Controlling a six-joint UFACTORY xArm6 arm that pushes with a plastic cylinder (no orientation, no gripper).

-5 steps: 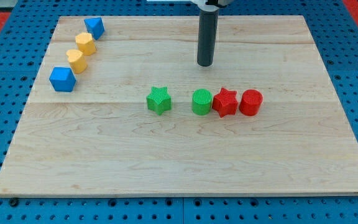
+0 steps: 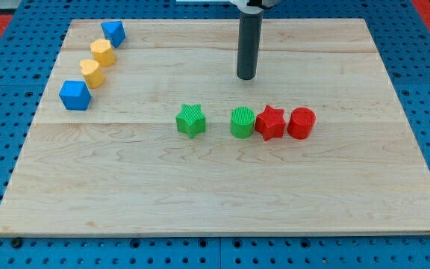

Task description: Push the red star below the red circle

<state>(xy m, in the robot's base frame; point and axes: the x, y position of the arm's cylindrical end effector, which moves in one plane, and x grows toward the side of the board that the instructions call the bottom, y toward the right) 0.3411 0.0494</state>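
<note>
The red star [image 2: 270,123] lies on the wooden board, touching the red circle [image 2: 301,123] on its right and the green circle [image 2: 242,122] on its left. The three form a row near the board's middle. My tip [image 2: 245,77] is above the row toward the view's top, roughly over the green circle, a clear gap away from it and touching no block.
A green star [image 2: 191,120] sits left of the row. At the upper left stand a blue block [image 2: 75,95], a yellow block [image 2: 91,73], another yellow block [image 2: 102,52] and a second blue block [image 2: 113,32]. The board's edge [image 2: 222,236] runs along the bottom.
</note>
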